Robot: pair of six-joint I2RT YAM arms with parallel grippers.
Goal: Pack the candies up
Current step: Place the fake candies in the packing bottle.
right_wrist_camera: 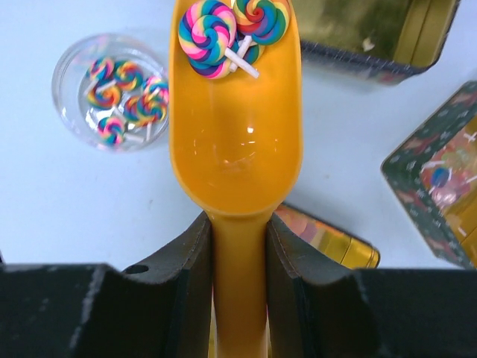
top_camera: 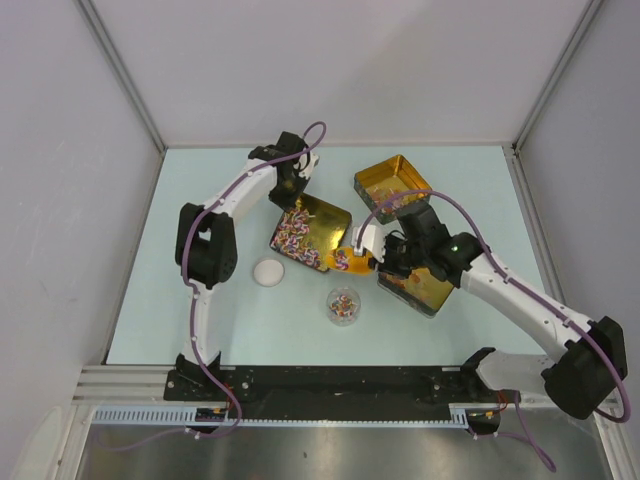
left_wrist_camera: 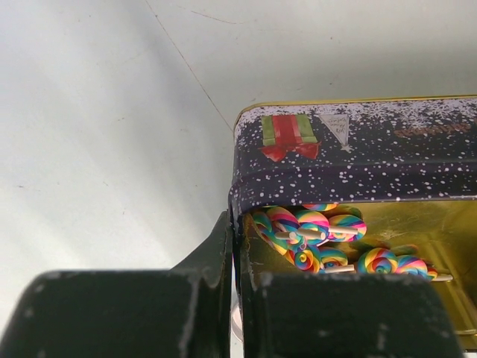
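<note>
The candies are rainbow-swirl lollipops. A heap of them (top_camera: 300,238) (left_wrist_camera: 313,231) lies in a dark snow-patterned tin (top_camera: 335,222) (left_wrist_camera: 358,149). My left gripper (top_camera: 291,182) (left_wrist_camera: 235,231) is shut on that tin's wall, one finger inside and one outside. My right gripper (top_camera: 385,255) (right_wrist_camera: 237,231) is shut on the handle of an orange scoop (top_camera: 350,261) (right_wrist_camera: 235,134). The scoop hangs level above the table, with two or three candies (right_wrist_camera: 223,26) in its front end. A small clear cup (top_camera: 343,305) (right_wrist_camera: 112,89) near the scoop holds several more candies.
A second gold tin (top_camera: 393,185) (right_wrist_camera: 447,171) with a few candies stands at the back right. A third tin lies under my right wrist. A white round lid (top_camera: 268,273) rests left of the cup.
</note>
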